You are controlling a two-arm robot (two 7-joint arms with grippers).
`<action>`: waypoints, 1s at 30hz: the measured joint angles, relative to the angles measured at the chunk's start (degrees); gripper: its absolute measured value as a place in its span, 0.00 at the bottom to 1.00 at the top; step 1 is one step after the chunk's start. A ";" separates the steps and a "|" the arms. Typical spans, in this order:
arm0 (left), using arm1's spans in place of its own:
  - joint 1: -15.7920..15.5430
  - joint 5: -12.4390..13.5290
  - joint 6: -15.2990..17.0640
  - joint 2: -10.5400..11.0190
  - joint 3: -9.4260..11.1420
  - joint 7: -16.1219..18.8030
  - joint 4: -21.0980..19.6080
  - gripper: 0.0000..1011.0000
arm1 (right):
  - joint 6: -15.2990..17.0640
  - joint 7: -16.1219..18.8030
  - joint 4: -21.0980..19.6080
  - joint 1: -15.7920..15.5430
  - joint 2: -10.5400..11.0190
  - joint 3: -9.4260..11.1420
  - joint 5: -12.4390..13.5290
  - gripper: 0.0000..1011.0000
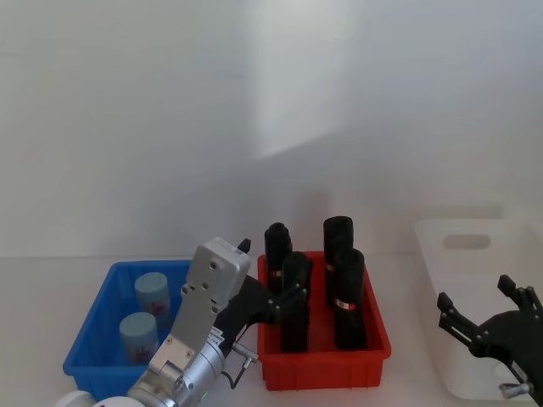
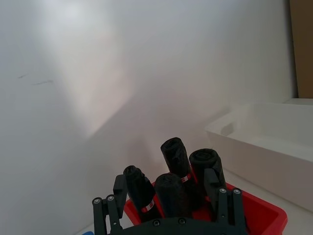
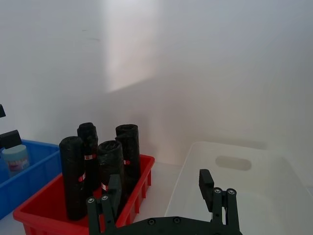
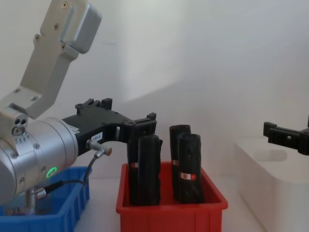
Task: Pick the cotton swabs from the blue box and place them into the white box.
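By my reckoning the job is barely begun, with nothing delivered that I can see. The white box (image 1: 458, 227), the biggest thing on the surface (image 1: 34, 322), sits at my far right, and the part of its inside that I can see holds nothing. The red bin (image 1: 322, 370) stands in the middle with four tall black cylinders (image 1: 349, 297) upright in it; those are no concern of mine. The blue box (image 1: 87, 337) at my left holds the two tubs of cotton swabs (image 1: 138, 336), standing upright one behind the other near its middle, lids on. Both have to be lifted out and carried across past the red bin, so the whole transfer is left to do. My left gripper (image 2: 167, 188) hangs above the gap between the blue box and the red bin, pointing toward the cylinders, its jaws spread wide and holding nothing. My right gripper (image 1: 477, 297) hovers over the near part of the white box, its jaws likewise apart and empty.
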 joint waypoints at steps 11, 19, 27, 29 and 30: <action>0.00 0.00 0.00 0.00 0.00 0.00 0.00 0.99 | 0.00 0.00 0.00 0.00 0.00 0.00 0.00 0.99; 0.00 0.00 0.00 0.00 0.00 0.00 0.00 0.99 | 0.00 0.00 0.00 0.00 0.00 0.00 0.00 0.99; 0.00 0.00 0.00 0.00 0.00 0.00 0.00 0.99 | 0.00 0.01 0.00 0.00 0.00 0.00 0.00 0.99; 0.00 0.00 0.00 0.00 0.00 0.00 0.00 0.99 | 0.02 0.07 0.00 0.03 -0.02 0.00 0.00 0.99; 0.00 0.00 0.00 0.00 0.00 0.00 0.00 0.99 | 0.15 0.23 0.00 0.11 -0.06 0.00 0.00 0.99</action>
